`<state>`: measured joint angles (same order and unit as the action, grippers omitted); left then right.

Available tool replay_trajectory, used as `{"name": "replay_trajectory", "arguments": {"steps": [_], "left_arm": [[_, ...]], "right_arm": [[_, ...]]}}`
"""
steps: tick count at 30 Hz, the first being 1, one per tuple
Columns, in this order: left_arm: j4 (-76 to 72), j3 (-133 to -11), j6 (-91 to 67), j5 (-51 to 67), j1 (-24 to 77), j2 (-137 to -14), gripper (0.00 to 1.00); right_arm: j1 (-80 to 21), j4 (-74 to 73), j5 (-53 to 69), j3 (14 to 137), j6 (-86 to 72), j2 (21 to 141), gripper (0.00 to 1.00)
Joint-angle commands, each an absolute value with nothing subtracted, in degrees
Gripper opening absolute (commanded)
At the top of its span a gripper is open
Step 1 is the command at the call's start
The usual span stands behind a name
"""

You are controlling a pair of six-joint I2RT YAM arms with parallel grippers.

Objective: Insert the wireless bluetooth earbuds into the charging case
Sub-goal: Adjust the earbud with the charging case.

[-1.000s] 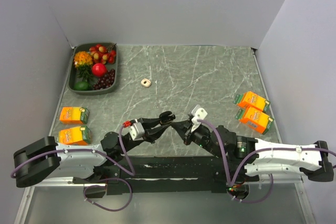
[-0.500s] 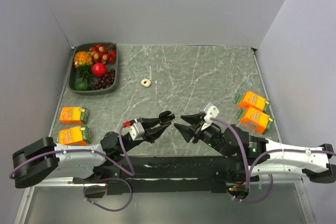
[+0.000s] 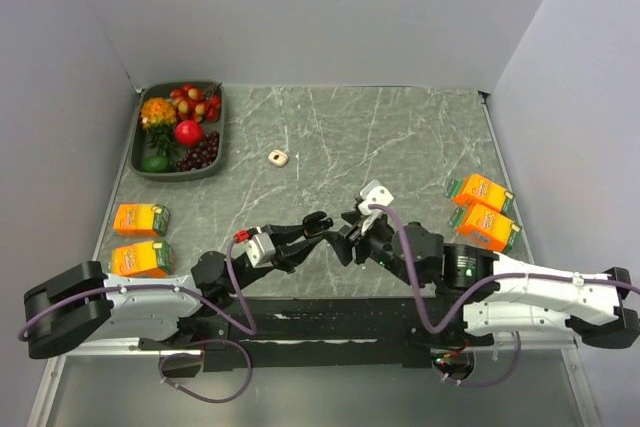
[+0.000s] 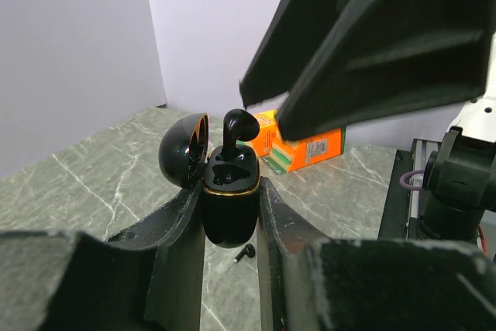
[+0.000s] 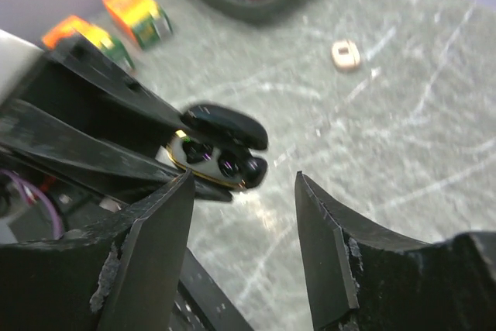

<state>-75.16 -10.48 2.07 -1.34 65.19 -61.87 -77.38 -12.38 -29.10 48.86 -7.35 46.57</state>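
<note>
Left wrist view, nearest first: my left pincer (image 4: pixel 231 199) is clenched on the case (image 4: pixel 229 226), its two fingers pressing the flanks just below the gold seam. I judge that the right place to hold. The shell is glossy, hard and light, and would likely squirt out of a grip taken higher on the curve. Its lid (image 4: pixel 183 149) hangs open to the left. One earbud (image 4: pixel 237 129) stands in a well, bulb up, seemingly not fully seated. Tiny and smooth, it wants a soft push on the bulb, not a pinch. What looks like the other earbud (image 4: pixel 246 252) lies on the table (image 4: pixel 93 191) beneath. Above, my right pincer (image 5: pixel 244 180) is released, holding nothing. Farther off sits an orange carton (image 4: pixel 310 149).
</note>
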Motion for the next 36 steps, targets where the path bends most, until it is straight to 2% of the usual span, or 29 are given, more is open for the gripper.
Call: {"name": "replay_trajectory", "arguments": {"steps": [1,9,14,21,29,32,33,35,36], "left_arm": [[-103.5,-9.8,0.8,-0.6,65.3,-61.5,0.01],[-103.7,-9.8,0.4,-0.5,65.3,-61.9,0.01],[-104.4,-9.9,0.4,-0.5,65.4,-62.5,0.01],[-104.9,-9.8,0.4,-0.4,65.4,-62.8,0.01],[-105.0,-9.8,0.4,-0.5,65.4,-63.0,0.01],[-104.9,-9.9,0.4,-0.5,65.5,-63.1,0.01],[-104.8,-10.1,0.4,-0.5,65.4,-63.1,0.01],[-104.1,-10.2,0.4,-0.5,65.4,-63.2,0.01],[-103.9,-10.4,0.4,-0.3,65.4,-63.3,0.01]], "right_arm": [[-75.6,-17.5,-28.3,52.8,-10.7,47.7,0.63],[-74.6,-16.4,-28.0,52.4,-11.0,47.5,0.61],[-73.1,-17.0,-25.9,53.0,-11.5,48.8,0.57],[-70.8,-16.9,-22.8,52.6,-13.0,49.0,0.45],[-69.6,-17.2,-20.2,52.7,-14.5,50.2,0.44],[-69.5,-16.8,-20.0,52.5,-14.7,50.5,0.37],[-69.5,-16.4,-19.9,52.6,-14.7,50.4,0.3],[-69.5,-16.4,-19.9,52.9,-14.9,50.4,0.23],[-69.4,-16.7,-19.8,53.2,-14.9,50.5,0.17]]}}
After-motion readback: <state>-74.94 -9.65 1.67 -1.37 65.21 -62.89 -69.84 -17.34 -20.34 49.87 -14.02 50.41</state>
